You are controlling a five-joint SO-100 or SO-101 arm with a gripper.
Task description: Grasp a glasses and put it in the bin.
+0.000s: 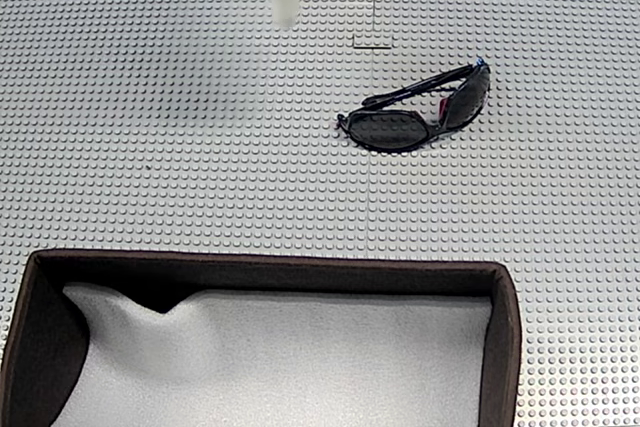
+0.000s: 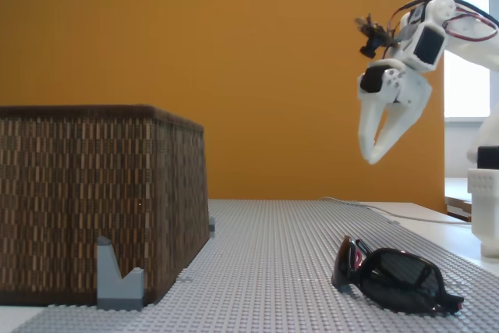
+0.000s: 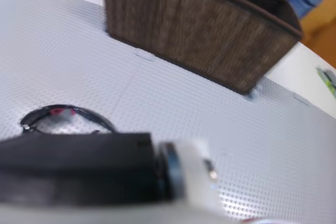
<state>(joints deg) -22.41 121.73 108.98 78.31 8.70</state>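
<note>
**Arm raised above the glasses, bin well to the side**

The fingers of the white gripper stand closed with nothing between them, their tips meeting as they point down in a fixed view from the side. They hang high in the air, with open room between them and the grey studded mat.

The glasses lie on the mat below and a little to the right of the gripper, apart from it. In a fixed view from above, the glasses rest right of centre, with bare mat on every side.

The bin sits at the near edge of that view, its far rim well apart from the glasses. From the side, its woven wall stands at the left, with a small grey block against its near corner.
</note>
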